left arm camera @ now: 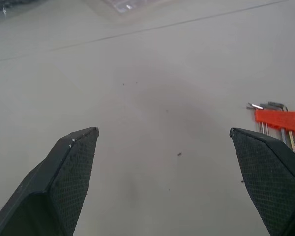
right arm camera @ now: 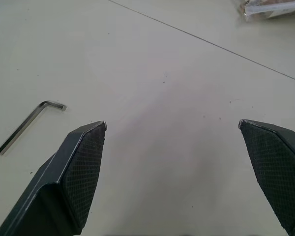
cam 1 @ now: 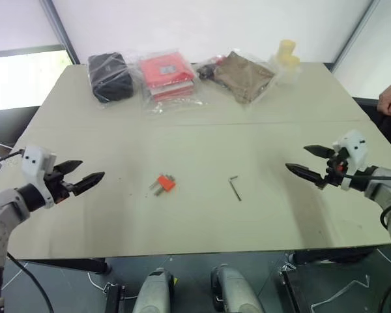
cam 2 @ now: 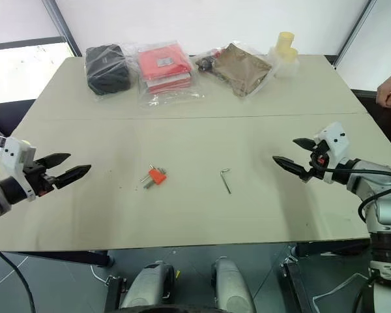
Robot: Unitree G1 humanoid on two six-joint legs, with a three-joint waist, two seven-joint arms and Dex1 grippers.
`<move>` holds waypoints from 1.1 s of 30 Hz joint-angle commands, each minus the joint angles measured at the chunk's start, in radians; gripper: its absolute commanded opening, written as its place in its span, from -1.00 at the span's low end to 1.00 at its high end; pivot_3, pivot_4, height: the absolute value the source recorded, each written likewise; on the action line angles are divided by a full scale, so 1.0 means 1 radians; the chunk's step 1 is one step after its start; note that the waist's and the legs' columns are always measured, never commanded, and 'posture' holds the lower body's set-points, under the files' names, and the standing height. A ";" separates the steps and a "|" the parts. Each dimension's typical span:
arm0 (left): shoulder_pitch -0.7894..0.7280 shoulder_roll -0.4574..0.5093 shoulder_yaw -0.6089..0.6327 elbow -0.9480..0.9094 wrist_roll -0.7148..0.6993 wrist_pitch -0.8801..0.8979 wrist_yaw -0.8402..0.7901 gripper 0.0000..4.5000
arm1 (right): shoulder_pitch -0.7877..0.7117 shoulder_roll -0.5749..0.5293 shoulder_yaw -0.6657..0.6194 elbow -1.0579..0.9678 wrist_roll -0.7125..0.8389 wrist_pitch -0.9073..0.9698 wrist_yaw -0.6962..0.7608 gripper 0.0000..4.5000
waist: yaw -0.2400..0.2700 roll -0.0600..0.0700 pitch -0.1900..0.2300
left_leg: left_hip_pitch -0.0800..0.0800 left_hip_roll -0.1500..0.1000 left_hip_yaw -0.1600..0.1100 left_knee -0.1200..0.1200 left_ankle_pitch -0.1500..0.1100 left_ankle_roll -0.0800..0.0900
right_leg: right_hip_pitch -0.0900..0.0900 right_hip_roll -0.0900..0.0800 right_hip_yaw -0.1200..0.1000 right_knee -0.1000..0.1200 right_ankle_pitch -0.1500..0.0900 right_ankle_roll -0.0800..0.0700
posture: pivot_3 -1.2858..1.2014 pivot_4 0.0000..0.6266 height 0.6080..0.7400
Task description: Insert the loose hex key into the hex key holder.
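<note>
The loose hex key (cam 1: pixel 234 187), a thin dark-grey L-shaped metal rod, lies flat on the pale beige table (cam 1: pixel 202 140), and everything else is best placed from it. The hex key holder (cam 1: pixel 165 184), a small orange-red plastic block with a few grey keys poking out, sits near it on the robot's left, apart from it. The right gripper (cam 1: pixel 309 162) hovers above the table on the key's right with its black fingers spread wide and nothing between them; the left gripper (cam 1: pixel 80 175) hangs beyond the holder, likewise released and empty. Along the table's far edge lie a black pouch (cam 1: pixel 109 76), a red packet in clear wrap (cam 1: pixel 167 74) and a brown bagged bundle (cam 1: pixel 242 74). The key looks light, stiff and slick, lying flush on the table, so it may skid or pivot when pinched; the long leg near its middle seems the best hold, leaving the tip free to enter the holder.
</note>
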 commanded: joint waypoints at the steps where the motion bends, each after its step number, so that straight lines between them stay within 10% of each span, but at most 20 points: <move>1: -0.039 0.024 -0.002 0.019 0.041 -0.051 0.009 0.98 | -0.005 -0.014 -0.020 -0.039 -0.010 -0.028 -0.010 1.00 | 0.000 0.000 0.000 | 0.000 0.000 0.000 0.000 0.000 0.000 | 0.000 0.000 0.000 0.000 0.000 0.000 | 0.03 -0.52 1.00; 33: -0.126 0.063 -0.044 0.078 0.050 -0.066 -0.081 0.98 | -0.053 0.049 0.060 -0.064 -0.059 -0.046 -0.061 1.00 | -0.001 -0.001 0.000 | 0.003 0.000 0.004 -0.002 0.000 0.000 | 0.000 0.001 0.003 0.000 0.001 0.002 | 0.03 -0.52 1.00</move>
